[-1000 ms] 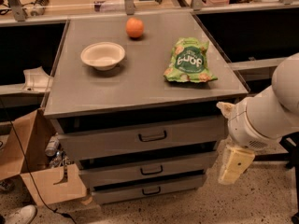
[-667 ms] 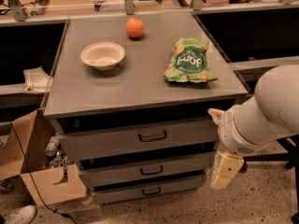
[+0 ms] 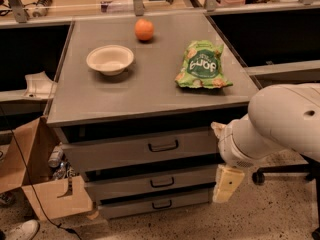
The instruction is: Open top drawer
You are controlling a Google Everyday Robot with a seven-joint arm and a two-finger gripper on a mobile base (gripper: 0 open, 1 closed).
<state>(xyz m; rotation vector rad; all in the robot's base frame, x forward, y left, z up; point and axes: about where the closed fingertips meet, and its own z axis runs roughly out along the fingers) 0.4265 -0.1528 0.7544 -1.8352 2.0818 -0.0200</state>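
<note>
The top drawer (image 3: 115,153) is the tallest of three grey drawers under the grey cabinet top (image 3: 150,91). It looks shut, with a small dark loop handle (image 3: 163,145) at its centre. The two shorter drawers (image 3: 125,184) sit below it. My gripper (image 3: 226,185) hangs at the end of the large white arm (image 3: 280,124), beside the cabinet's right front corner. It is at the height of the middle drawer, right of and below the top handle, touching nothing that I can see.
On the cabinet top stand a white bowl (image 3: 110,59), an orange (image 3: 144,30) and a green snack bag (image 3: 202,65). An open cardboard box (image 3: 35,179) sits on the floor at the left. A chair base (image 3: 280,174) is behind the arm at the right.
The arm and gripper have moved left, closer to the cabinet's right front corner. The drawers and the things on top have not moved.
</note>
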